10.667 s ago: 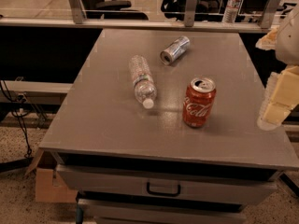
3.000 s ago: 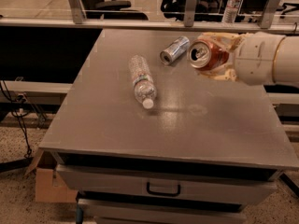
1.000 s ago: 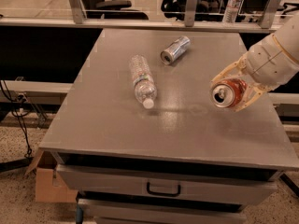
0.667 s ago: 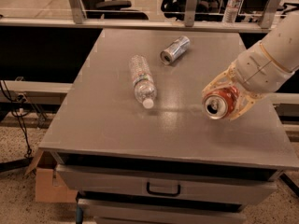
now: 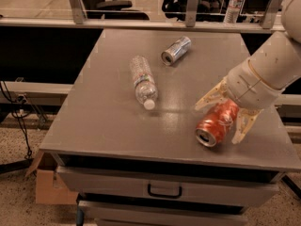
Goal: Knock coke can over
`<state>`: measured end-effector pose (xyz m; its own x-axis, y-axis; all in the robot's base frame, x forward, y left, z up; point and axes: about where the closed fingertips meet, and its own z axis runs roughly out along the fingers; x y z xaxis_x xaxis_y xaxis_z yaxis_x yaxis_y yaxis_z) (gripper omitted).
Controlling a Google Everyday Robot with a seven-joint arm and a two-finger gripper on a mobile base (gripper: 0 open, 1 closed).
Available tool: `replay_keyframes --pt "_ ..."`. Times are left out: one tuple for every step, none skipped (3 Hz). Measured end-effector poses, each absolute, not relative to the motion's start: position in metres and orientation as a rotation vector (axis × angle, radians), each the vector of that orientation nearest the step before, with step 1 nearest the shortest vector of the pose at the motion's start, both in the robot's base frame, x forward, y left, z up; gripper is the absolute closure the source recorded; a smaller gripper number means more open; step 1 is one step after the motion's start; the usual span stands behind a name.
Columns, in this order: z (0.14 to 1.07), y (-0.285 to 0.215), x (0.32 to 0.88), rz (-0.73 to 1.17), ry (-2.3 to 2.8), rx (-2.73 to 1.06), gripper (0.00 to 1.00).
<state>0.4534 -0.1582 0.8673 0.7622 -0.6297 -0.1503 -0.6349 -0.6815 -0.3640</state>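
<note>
The red coke can (image 5: 217, 122) lies on its side near the front right of the grey table (image 5: 108, 126), its silver top facing the front left. My gripper (image 5: 216, 125) reaches in from the right on a white arm and straddles the can. One finger (image 5: 209, 99) lies along the can's upper left side and the other along its lower right side. The can rests on or just above the tabletop.
A clear plastic water bottle (image 5: 143, 82) lies on its side at the table's middle. A plain silver can (image 5: 176, 50) lies on its side at the back. A drawer with a handle (image 5: 163, 190) is under the front edge. A cardboard box (image 5: 49, 185) sits on the floor at left.
My gripper has carried the coke can from high at the back right down and forward to the front right of the table, with the can now tipped onto its side.
</note>
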Motion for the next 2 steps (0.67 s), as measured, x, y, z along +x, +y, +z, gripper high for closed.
replay_keyframes --pt "0.8617 -0.1529 0.4488 -0.002 0.963 -2.564 0.0" --pt "0.8622 -0.1521 0.4492 0.002 1.006 -2.514 0.0"
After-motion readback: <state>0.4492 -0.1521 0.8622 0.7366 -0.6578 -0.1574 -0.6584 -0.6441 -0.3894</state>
